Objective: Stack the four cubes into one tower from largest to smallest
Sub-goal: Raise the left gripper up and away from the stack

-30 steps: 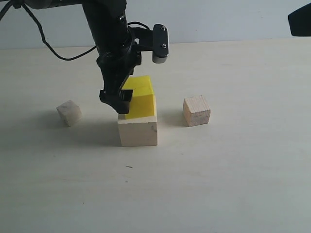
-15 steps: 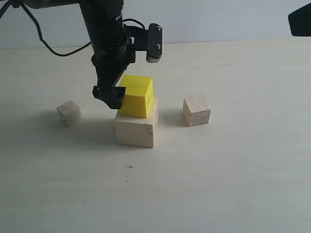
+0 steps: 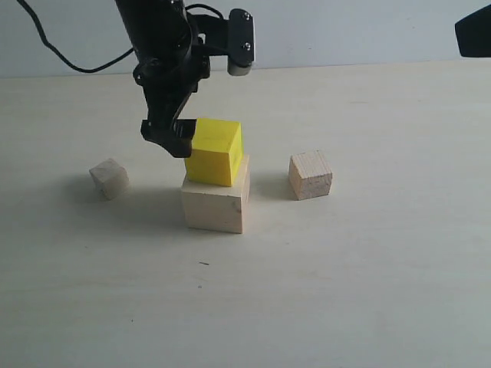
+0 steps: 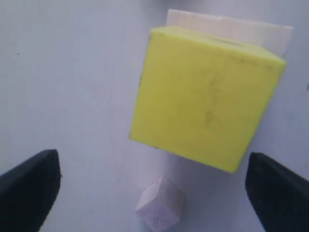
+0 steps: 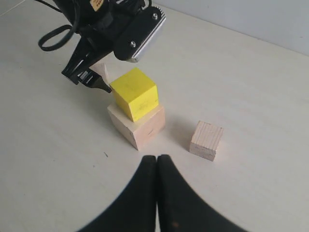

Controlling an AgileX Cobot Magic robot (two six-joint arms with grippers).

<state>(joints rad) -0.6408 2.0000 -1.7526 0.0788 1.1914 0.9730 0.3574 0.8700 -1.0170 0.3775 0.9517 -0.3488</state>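
We find the medium bright yellow cube (image 3: 213, 152) resting on top of the big pale wood cube (image 3: 215, 207), which stands on the table (image 3: 345, 291); nothing lies on the yellow one. The yellow cube is clean-edged and evenly coloured, with faint grey smudges on the face that the left wrist view shows. It sits turned a little against the cube beneath, and a strip of pale wood shows past one of its edges. From these angles we cannot say for sure whether one of its corners overhangs.

The left gripper (image 3: 173, 140) hangs with its jaws spread wide and nothing between them. The yellow cube is just beside its fingertips, at about their height. In the left wrist view the cube lies ahead of the gap between the fingers (image 4: 29, 191), clear of both. The big cube is lower than the tips. The tiny pale wood cube (image 3: 109, 179) lies on the table on the gripper's own side of the stack, well below the tips and apart from the stack. The smaller pale wood cube (image 3: 310, 175) stands beyond the stack, on the side away from this gripper.

The right gripper (image 5: 157, 160) has its fingers pressed together on nothing. The stack is out ahead of its tips, well apart, and the smaller cube is nearer to it
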